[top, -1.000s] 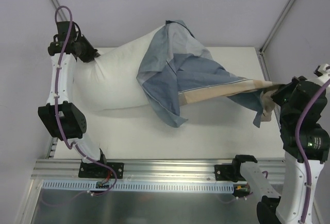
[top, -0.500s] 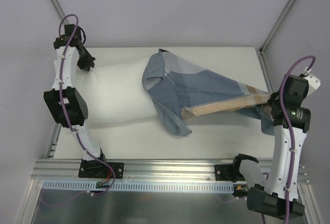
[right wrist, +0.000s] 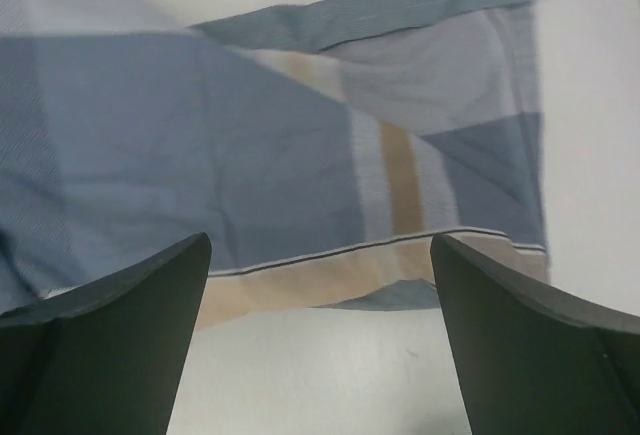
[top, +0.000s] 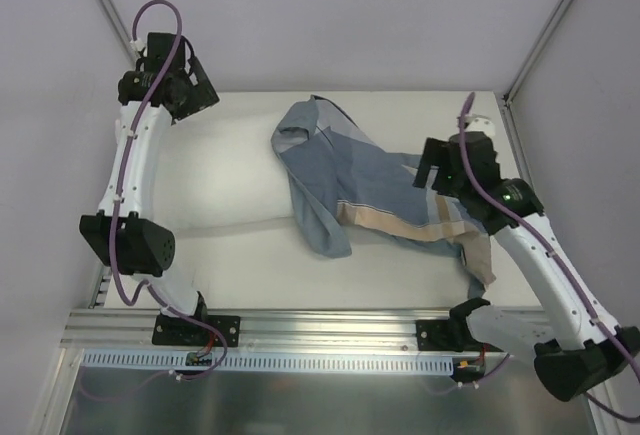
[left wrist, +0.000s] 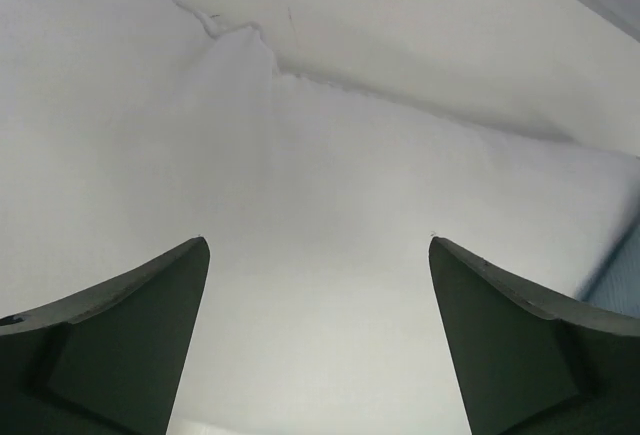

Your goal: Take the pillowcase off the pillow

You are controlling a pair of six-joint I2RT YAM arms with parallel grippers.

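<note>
Both grippers stand wide open and hold nothing. The left gripper [left wrist: 316, 243] hangs with its jaws spread over bare white cloth, and the right gripper [right wrist: 320, 243] hangs the same way over blue cloth; as far as the wrist views tell, neither touches what is under it. Directly beneath the left gripper is the pillow [top: 225, 180], at its far left corner, with the seam of that corner just ahead of the fingertips. From there the pillow runs away to that gripper's right. Beneath the right gripper is the pillowcase [top: 365, 180], its limp, flattened end spread on the table [top: 400, 270], with a tan band [right wrist: 330, 280] crossing just under the fingertips. Pillow and pillowcase lie on one long line, left to right across the table, stretched between the two grippers, so each hand sits over its own end of that line. Most of the pillow is bare. The bunched mouth of the pillowcase appears to wrap only the end nearest the right gripper, though whether that end is truly inside I cannot tell from above. Judging by this, the coming move turns on pulling along that line. The right arm, nearer the pillowcase, would swing left to take the cloth near its bunched part and draw it away from the left gripper, while the left arm, nearer the pillow, pins or grips its corner.
</note>
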